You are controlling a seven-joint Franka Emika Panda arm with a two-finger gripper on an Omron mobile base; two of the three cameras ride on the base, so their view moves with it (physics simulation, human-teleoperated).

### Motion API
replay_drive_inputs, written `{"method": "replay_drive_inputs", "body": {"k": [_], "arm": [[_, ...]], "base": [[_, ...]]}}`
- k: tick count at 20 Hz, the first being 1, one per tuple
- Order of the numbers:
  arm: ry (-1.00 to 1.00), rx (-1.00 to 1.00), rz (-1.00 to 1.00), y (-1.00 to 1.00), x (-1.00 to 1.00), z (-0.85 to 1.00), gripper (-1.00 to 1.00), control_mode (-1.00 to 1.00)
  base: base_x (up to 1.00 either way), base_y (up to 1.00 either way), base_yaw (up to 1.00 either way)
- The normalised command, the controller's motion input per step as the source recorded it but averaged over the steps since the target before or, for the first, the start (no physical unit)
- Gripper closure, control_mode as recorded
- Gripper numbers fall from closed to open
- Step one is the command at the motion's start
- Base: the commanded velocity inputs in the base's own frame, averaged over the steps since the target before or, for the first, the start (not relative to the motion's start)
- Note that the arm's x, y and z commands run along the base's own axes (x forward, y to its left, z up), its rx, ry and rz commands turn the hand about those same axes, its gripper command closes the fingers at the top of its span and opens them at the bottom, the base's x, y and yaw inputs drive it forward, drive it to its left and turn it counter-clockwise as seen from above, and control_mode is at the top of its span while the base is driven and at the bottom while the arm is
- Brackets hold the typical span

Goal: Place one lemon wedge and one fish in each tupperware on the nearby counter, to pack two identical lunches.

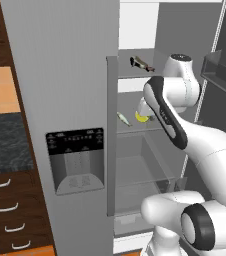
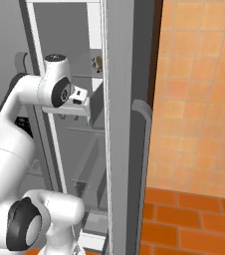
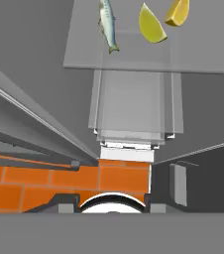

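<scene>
Fish (image 3: 107, 24) and lemon wedges (image 3: 151, 25) lie beyond end effector.

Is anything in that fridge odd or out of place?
Slightly: a small silvery fish and two yellow lemon wedges lie bare on the glass fridge shelf, unwrapped and unplated. Nothing looks spilled or broken.

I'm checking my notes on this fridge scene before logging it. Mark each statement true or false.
1. The fridge door stands open. True.
2. A fish lies on the same glass shelf as two lemon wedges. True.
3. The gripper holds a lemon wedge. False: in the hand view both wedges lie on the shelf, untouched.
4. The upper shelf is bare. False: another fish lies there.
5. The fridge's closed door has a dispenser panel. True.
</scene>
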Motion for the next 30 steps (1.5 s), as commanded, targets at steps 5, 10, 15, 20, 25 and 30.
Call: {"method": "replay_drive_inputs", "body": {"k": [5,10,15,20,25,30], "arm": [[-0.23,0.00,0.00,-0.03,-0.05,0.19,-1.00,-1.00],[-0.34,0.00,0.00,-0.05,0.00,0.50,-1.00,-1.00],[-0.30,0.00,0.00,-0.04,0.00,0.51,-1.00,-1.00],[-0.18,0.00,0.01,0.00,-0.01,0.63,-1.00,-1.00],[-0.08,-0.01,0.02,0.00,0.05,0.46,-1.00,-1.00],[0.09,0.00,0.00,-0.15,0.53,0.04,-1.00,-1.00]], "base": [[0.00,0.00,0.00],[0.00,0.00,0.00],[0.00,0.00,0.00],[0.00,0.00,0.00],[0.00,0.00,0.00],[0.00,0.00,0.00]]}}
